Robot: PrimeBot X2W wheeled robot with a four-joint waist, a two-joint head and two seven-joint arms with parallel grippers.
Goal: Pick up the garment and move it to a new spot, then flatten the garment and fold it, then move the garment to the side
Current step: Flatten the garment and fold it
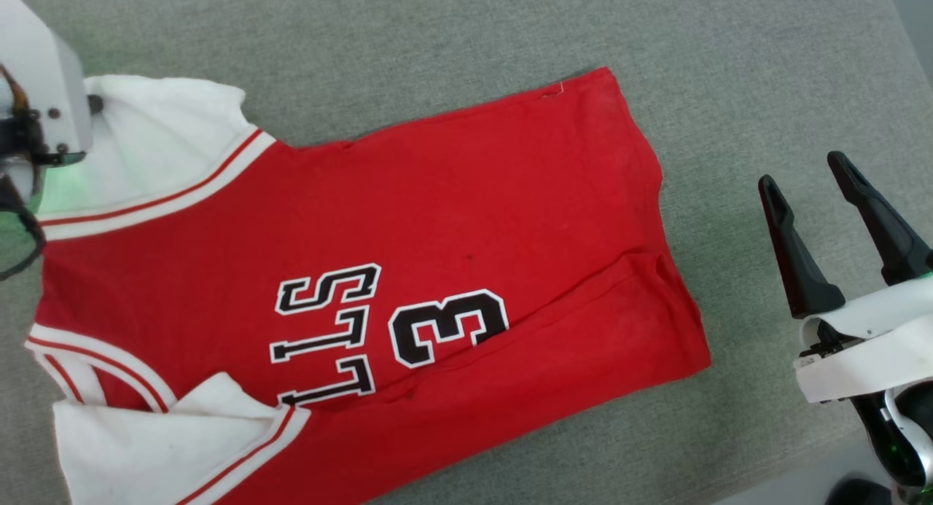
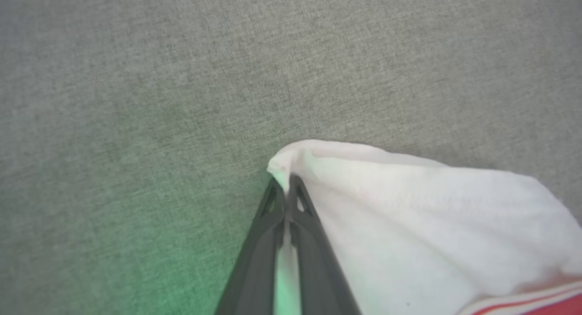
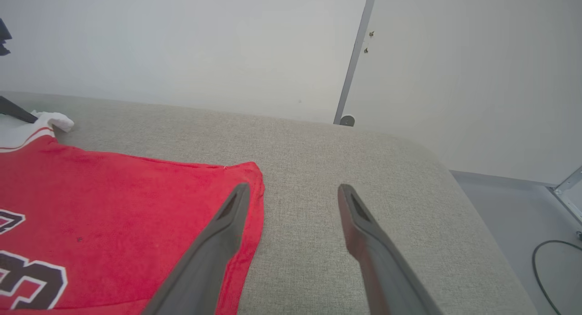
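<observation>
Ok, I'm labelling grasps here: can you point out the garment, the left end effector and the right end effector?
garment [image 1: 466, 199], head view, plain red body cloth.
left end effector [image 2: 286, 184], left wrist view, between its fingertips, shut on the garment's white edge.
right end effector [image 1: 800, 171], head view, open gap between its fingertips.

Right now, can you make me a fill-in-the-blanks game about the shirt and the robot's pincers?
The left pincer is shut on a white ____ of the shirt. The right pincer is ____ and holds nothing. The big number showing on the shirt is ____.
Missing words: sleeve, open, 3.
</observation>
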